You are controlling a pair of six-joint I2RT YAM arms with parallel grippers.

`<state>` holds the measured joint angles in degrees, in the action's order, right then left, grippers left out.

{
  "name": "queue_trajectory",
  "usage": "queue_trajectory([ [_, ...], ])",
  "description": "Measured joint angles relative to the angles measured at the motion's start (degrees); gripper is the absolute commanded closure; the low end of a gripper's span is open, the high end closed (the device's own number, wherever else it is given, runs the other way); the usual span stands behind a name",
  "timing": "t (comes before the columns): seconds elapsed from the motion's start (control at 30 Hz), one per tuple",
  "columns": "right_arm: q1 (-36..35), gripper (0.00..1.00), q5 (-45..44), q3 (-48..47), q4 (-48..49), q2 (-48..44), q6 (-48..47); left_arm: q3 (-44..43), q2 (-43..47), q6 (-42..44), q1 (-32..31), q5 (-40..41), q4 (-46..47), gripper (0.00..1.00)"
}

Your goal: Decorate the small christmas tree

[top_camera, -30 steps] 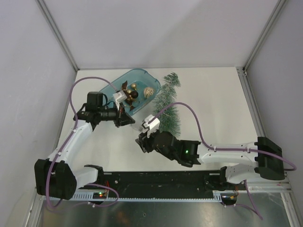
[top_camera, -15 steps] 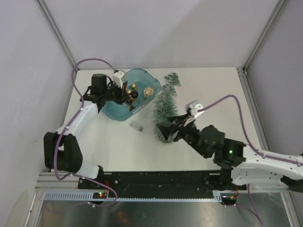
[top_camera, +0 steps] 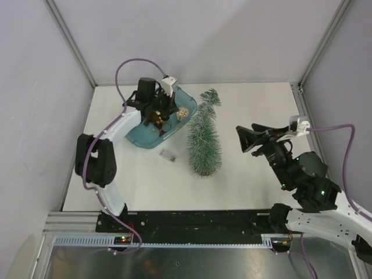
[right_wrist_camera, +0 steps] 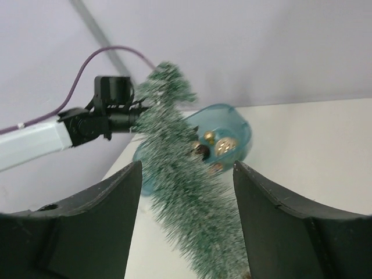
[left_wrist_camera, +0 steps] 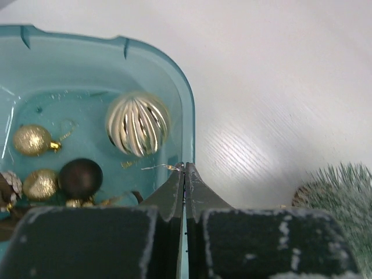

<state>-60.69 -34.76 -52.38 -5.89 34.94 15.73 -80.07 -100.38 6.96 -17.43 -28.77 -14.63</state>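
Observation:
The small christmas tree [top_camera: 204, 139] stands base-down at mid table, its bent tip toward the back; it looks tilted and blurred in the right wrist view [right_wrist_camera: 186, 192]. My right gripper [top_camera: 247, 138] is open and empty, to the right of the tree and apart from it. My left gripper [top_camera: 157, 116] is shut over the teal tub [top_camera: 139, 136]. In the left wrist view its tips [left_wrist_camera: 184, 168] sit above the tub's right rim [left_wrist_camera: 189, 116], with a thin gold thread at them. A striped gold bauble [left_wrist_camera: 138, 123], a dark bauble [left_wrist_camera: 80, 177] and gold glitter baubles [left_wrist_camera: 32, 139] lie inside.
A small clear object [top_camera: 168, 155] lies on the table between tub and tree. Grey walls with metal posts close in the table on three sides. The tub also shows behind the tree in the right wrist view [right_wrist_camera: 235, 125].
My right gripper left the tree's base and drew back to the right, open. The tree stayed standing. My left gripper moved farther back over the tub.

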Motion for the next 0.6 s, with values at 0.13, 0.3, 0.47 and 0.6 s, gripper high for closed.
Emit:
queue_trajectory([
  [0.13, 3.9, 0.28, -4.0, 0.0, -0.7, -1.6, 0.0, -7.4, -6.6, -1.0, -1.5, 2.6, 0.4, 1.00],
  [0.3, 25.1, 0.29, 4.9, -0.6, -1.4, 4.1, 4.7, -14.1, -13.0, -1.8, -4.0, 4.7, 0.6, 1.00],
  [0.47, 50.0, 0.26, 27.8, -0.8, 1.7, 20.8, 15.1, -19.4, -17.9, -2.3, -7.3, 5.4, 0.4, 0.98],
  [0.6, 52.9, 0.24, 39.8, -0.5, 4.9, 35.3, 20.2, -24.5, -22.4, -3.0, -9.3, 4.2, 0.5, 0.96],
])
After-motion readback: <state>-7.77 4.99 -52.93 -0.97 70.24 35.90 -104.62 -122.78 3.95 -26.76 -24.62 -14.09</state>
